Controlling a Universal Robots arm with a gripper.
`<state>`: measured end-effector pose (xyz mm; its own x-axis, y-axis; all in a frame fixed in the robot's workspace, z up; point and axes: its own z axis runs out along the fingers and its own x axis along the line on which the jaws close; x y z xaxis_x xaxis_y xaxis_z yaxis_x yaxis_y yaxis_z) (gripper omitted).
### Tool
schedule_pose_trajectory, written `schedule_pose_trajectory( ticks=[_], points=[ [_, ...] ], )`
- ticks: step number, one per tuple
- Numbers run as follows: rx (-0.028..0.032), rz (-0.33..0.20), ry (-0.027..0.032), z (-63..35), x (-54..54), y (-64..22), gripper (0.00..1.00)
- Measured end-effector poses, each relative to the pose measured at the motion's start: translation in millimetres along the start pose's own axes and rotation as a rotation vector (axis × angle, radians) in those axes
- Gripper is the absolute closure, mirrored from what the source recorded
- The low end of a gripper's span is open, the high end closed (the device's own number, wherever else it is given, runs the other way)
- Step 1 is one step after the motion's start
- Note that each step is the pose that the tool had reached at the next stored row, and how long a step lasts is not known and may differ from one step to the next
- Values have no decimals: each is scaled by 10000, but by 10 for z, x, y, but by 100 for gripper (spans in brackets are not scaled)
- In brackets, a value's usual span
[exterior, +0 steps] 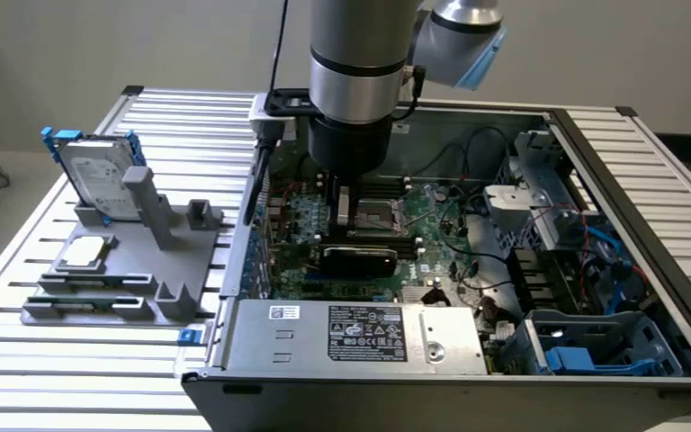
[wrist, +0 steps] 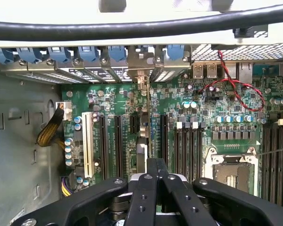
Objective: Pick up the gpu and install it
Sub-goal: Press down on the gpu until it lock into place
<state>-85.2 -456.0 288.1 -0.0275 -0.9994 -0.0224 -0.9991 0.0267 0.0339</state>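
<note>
The gpu (exterior: 358, 262) shows its glossy black rounded shroud inside the open computer case (exterior: 633, 225), low over the green motherboard (exterior: 435, 225). My gripper (exterior: 363, 241) comes straight down from the arm and is shut on nothing. In the wrist view the gpu (wrist: 141, 141) appears edge-on as a thin strip. It runs from my black fingers (wrist: 146, 188) toward the rear slot openings, between the long black expansion slots (wrist: 118, 146). Its metal end bracket (wrist: 141, 80) reaches the case's back wall. Whether the card touches a slot is hidden.
A silver hard drive with blue clips (exterior: 96, 171) and a small silver chip (exterior: 87, 254) rest on a grey fixture (exterior: 141, 270) outside the case. A power supply (exterior: 358, 333), CPU socket (wrist: 231, 172), red wires (wrist: 236, 89), blue latches (wrist: 61, 54) and a black cable (wrist: 132, 29) surround the card.
</note>
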Motion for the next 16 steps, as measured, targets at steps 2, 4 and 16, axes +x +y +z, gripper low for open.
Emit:
schedule_pose_trajectory(
  ticks=[2,4,16],
  points=[
    [0,0,1,0,0,0,89],
    [0,0,0,0,0,0,89],
    [54,-11,-8,109,4,68,89]
  ],
)
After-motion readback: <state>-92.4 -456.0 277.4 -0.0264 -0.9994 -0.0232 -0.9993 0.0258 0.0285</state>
